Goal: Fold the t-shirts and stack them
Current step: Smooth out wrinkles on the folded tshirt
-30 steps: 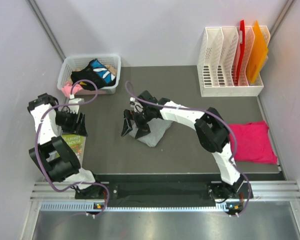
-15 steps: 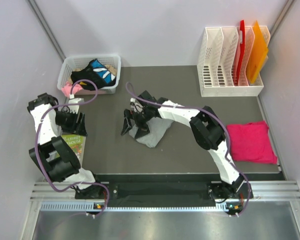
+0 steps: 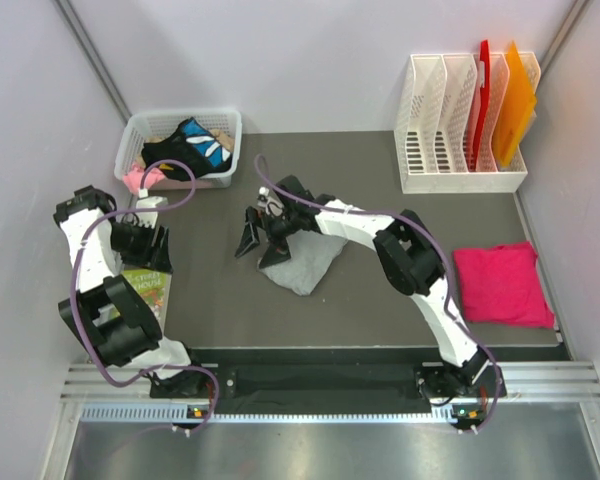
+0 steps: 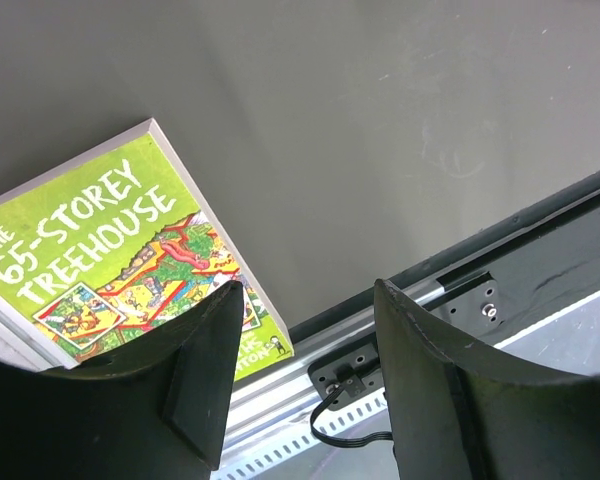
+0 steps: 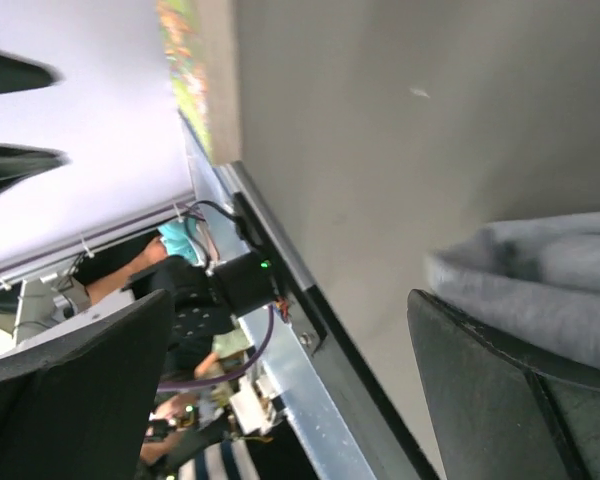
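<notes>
**Both pincers open, nothing held**

The right pincer (image 3: 259, 243) gapes wide and empty, one finger at the edge of the crumpled grey t-shirt (image 3: 308, 265). The pink t-shirt (image 3: 500, 285) lies well apart, to its right. The left pincer (image 4: 305, 295) hangs open above a book (image 4: 100, 250).

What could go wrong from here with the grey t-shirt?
The right gripper stands wide open at the left edge of the crumpled grey t-shirt; closing there may catch only a fold or miss. The left gripper hangs open over the Treehouse book, too far off to steady the cloth. The pink t-shirt lies far right, so a carry may drag.
</notes>
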`<state>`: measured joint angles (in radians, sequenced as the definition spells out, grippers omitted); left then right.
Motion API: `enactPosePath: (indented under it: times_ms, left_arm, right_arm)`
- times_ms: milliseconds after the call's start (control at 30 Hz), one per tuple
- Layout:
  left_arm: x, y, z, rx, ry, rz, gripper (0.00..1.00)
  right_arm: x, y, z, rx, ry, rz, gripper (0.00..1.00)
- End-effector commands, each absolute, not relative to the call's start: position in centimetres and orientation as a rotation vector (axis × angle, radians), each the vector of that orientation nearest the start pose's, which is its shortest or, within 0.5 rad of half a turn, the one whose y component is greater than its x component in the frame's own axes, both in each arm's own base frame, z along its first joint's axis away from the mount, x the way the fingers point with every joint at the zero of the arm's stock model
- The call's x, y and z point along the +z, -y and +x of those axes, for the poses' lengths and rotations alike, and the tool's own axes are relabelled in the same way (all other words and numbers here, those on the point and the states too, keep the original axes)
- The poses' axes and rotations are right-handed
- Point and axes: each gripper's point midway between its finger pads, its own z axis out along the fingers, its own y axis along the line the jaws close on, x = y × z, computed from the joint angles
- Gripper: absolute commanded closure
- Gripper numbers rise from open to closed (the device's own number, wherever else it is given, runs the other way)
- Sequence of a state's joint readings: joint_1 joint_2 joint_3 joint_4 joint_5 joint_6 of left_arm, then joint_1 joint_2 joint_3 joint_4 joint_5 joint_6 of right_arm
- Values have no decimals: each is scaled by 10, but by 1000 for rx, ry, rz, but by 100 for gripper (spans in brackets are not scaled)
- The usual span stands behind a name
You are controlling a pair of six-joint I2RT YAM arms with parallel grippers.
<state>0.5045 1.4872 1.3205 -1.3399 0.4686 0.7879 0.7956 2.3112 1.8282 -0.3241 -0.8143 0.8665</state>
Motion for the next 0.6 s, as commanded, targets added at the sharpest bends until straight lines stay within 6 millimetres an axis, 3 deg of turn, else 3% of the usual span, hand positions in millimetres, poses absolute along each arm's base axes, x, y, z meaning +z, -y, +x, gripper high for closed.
enactPosePath:
  times_ms: [0,67,167,267,300,367,400,500,567]
  left_arm:
    - [167,-50,199,-579,-2801,402,40]
    - [167,-50,199,-578,-2800,405,40]
    - [168,-50,198,-573,-2800,398,40]
    - [168,-49,197,-570,-2799,403,40]
    - [167,-49,197,-571,-2800,404,40]
    - [167,-49,195,-568,-2802,406,40]
    - [167,-49,195,-568,-2799,413,40]
    - [167,-49,195,-565,-2798,412,40]
    - [168,-49,196,-562,-2793,410,40]
  right_arm:
    - [73,-491,273,1683,-2794,-317,0]
    - [68,-491,276,1689,-2794,-312,0]
    - [75,-496,278,1727,-2765,-346,0]
    - [103,-499,280,1777,-2699,-406,0]
    - [125,-501,281,1813,-2644,-451,0]
    - [150,-500,284,1837,-2583,-492,0]
    - [170,-496,285,1854,-2537,-517,0]
    - [203,-479,296,1854,-2457,-522,0]
    - [204,-460,312,1827,-2450,-470,0]
